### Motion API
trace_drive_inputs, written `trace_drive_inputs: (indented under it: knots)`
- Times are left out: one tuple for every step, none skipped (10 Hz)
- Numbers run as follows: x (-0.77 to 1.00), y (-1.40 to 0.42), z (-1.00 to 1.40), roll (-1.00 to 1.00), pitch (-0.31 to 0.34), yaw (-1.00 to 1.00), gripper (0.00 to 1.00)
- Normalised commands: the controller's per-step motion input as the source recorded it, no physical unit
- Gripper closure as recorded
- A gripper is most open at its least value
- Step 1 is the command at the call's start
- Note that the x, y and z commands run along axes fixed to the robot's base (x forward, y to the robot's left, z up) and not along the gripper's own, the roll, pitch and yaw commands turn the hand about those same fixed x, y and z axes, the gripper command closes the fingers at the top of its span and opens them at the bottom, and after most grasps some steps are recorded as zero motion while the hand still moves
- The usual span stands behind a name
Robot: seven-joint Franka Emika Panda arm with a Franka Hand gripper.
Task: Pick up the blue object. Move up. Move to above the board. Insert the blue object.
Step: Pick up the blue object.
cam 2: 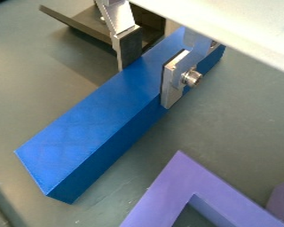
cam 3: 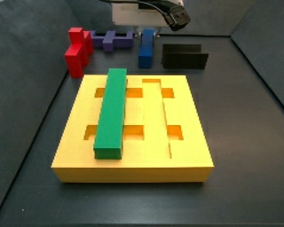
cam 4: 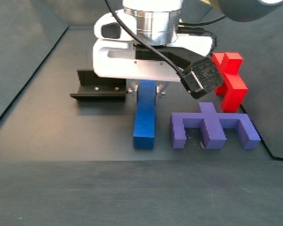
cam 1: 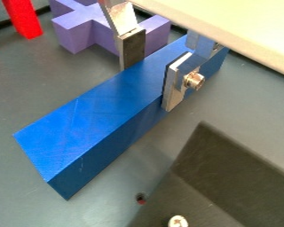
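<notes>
The blue object (cam 1: 109, 111) is a long blue bar lying flat on the dark floor, and it shows in both wrist views (cam 2: 109, 106) and both side views (cam 3: 147, 44) (cam 4: 144, 119). My gripper (cam 1: 152, 80) is down over its far end (cam 2: 149, 80). One finger sits against each long side, closed on the bar. In a side view the gripper (cam 4: 144, 86) stands straight above the bar's end. The board (cam 3: 180, 151) is a big yellow-orange slotted slab nearer the front, apart from the bar.
A green bar (cam 3: 113, 111) lies in a groove of the board. A purple notched block (cam 4: 212, 128) lies right beside the blue bar, with a red piece (cam 4: 233, 79) behind it. The dark fixture (cam 4: 99, 91) stands on the bar's other side.
</notes>
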Motion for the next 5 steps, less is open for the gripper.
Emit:
trace_drive_inputs:
  knots:
    - [0.00, 0.00, 0.00, 0.00, 0.000, 0.00, 1.00]
    - [0.00, 0.00, 0.00, 0.00, 0.000, 0.00, 1.00]
    - [0.00, 0.00, 0.00, 0.00, 0.000, 0.00, 1.00]
    - [0.00, 0.00, 0.00, 0.00, 0.000, 0.00, 1.00]
    - [0.00, 0.00, 0.00, 0.00, 0.000, 0.00, 1.00]
